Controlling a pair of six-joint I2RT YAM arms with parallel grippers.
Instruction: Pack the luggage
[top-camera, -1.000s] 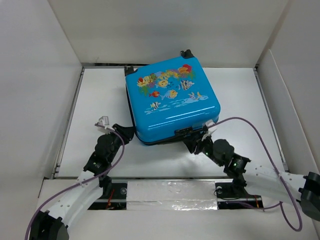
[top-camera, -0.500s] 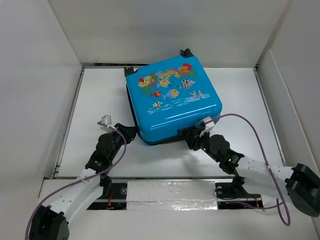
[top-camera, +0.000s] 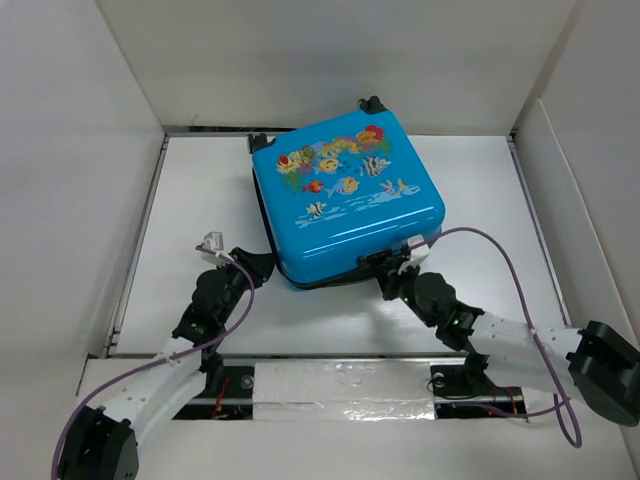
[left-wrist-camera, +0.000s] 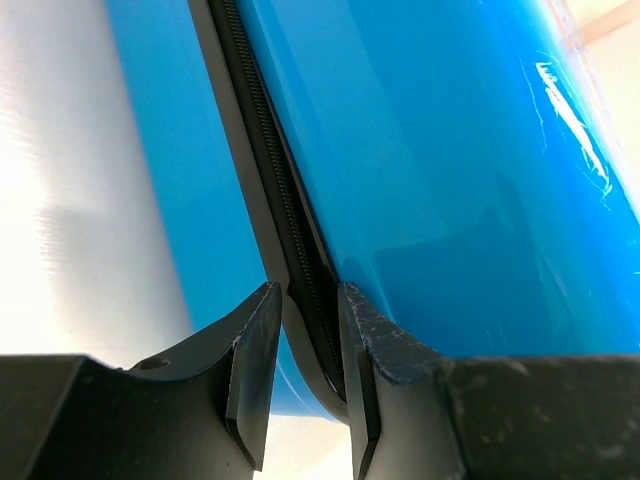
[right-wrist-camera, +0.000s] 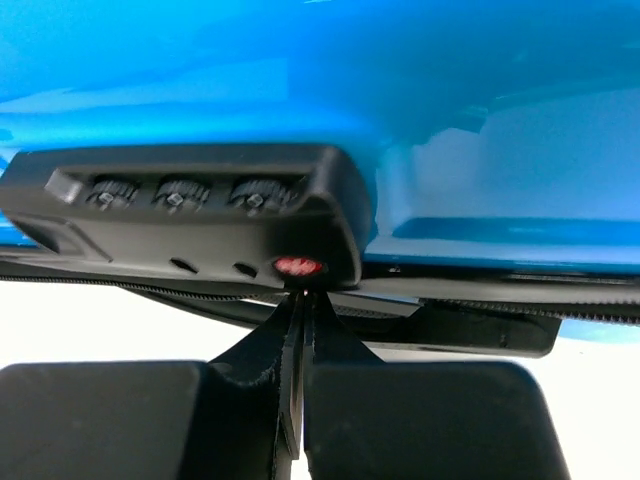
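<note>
The luggage (top-camera: 345, 200), a bright blue hard-shell case with a fish print, lies closed and flat on the white table. My left gripper (top-camera: 252, 266) is at its near left corner. In the left wrist view the jaws (left-wrist-camera: 307, 292) straddle the black zipper seam (left-wrist-camera: 285, 230), slightly open, with a gap on the left side. My right gripper (top-camera: 386, 270) is at the near edge. Its jaws (right-wrist-camera: 303, 297) are shut, tips just under the red button (right-wrist-camera: 297, 266) of the black combination lock (right-wrist-camera: 200, 205). I see nothing between them.
White walls (top-camera: 80, 150) box in the table on the left, back and right. A metal rail (top-camera: 340, 385) runs along the near edge between the arm bases. Purple cables (top-camera: 500, 255) loop from both arms.
My right gripper has closed from partly open and shifted slightly left under the lock. The left gripper and the luggage have shifted slightly to the right.
</note>
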